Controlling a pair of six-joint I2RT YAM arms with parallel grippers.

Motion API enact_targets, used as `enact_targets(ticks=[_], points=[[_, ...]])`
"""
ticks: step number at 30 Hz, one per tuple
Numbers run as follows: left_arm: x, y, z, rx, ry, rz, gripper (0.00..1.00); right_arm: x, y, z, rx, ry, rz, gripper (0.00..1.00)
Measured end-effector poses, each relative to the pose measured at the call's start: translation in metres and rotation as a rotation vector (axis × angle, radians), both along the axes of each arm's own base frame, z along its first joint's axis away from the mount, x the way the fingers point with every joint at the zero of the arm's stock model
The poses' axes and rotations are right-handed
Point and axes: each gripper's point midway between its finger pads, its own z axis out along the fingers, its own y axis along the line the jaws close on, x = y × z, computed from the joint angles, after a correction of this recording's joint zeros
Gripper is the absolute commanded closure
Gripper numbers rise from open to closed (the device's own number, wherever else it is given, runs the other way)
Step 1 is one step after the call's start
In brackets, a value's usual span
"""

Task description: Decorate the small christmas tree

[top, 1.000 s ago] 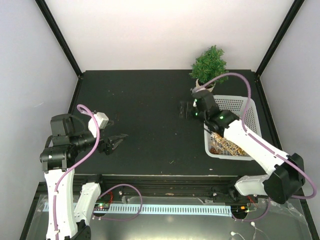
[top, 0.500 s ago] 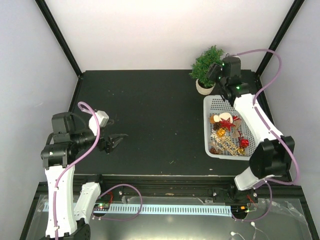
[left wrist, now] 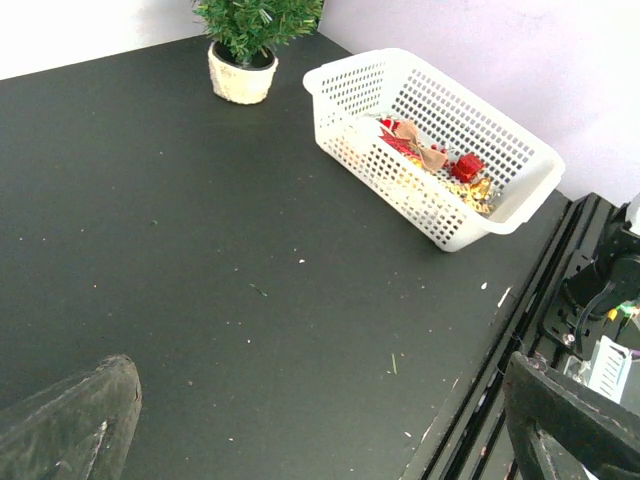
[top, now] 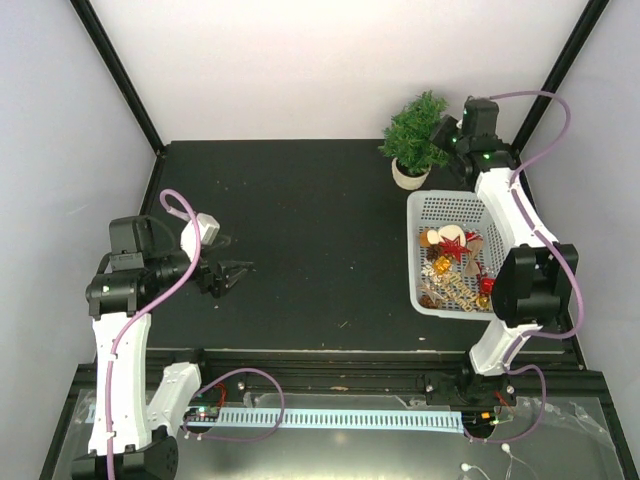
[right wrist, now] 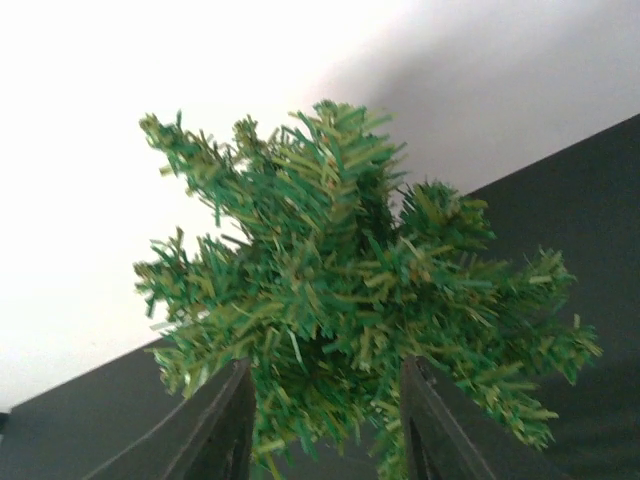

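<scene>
In the right wrist view, the right gripper has its 2 dark fingers spread at the bottom of the frame. The bushy green needles of the small christmas tree fill the gap above and between them; whether either finger touches the foliage cannot be told. In the top view this gripper sits at the upper right, against the right side of the tree. The tree stands upright in its small round white pot at the far edge of the black table. Just below the pot lies a white perforated basket, close to it but apart, holding a heap of ornaments in red, gold and pale tones, a red star among them. At the left of the frame, well apart from all this, the left gripper hangs over bare table with its fingers parted. Its own camera shows the 2 fingertips wide apart in the lower corners, with tree and basket at the top of the frame.
</scene>
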Motion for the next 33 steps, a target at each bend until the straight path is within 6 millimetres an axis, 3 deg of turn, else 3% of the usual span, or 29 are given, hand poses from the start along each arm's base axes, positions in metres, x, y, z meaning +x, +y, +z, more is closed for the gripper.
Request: enact_targets(ticks=[4,11,16,25,31,33], points=[[0.001,0.0,-0.001,0.001,0.001,-0.003,0.01,0.009,-0.002,0.012,0.017,-0.025,0.014,0.47],[0.002,0.0,-0.001,-0.001,0.007,-0.006,0.01,0.022,-0.01,0.02,0.079,-0.042,0.043,0.48],[0.002,0.0,-0.001,0.0,0.004,-0.007,0.01,0.03,-0.017,0.005,0.125,-0.012,0.061,0.49],[0.002,0.0,-0.001,0.001,0.0,-0.011,0.01,0.041,-0.007,-0.031,0.17,0.058,0.108,0.51],[0.002,0.0,-0.001,0.001,-0.001,-0.011,0.01,0.044,-0.002,-0.037,0.197,0.067,0.128,0.6],[0.002,0.0,-0.001,0.002,-0.002,-0.012,0.01,0.046,0.0,-0.036,0.207,0.062,0.136,0.72]])
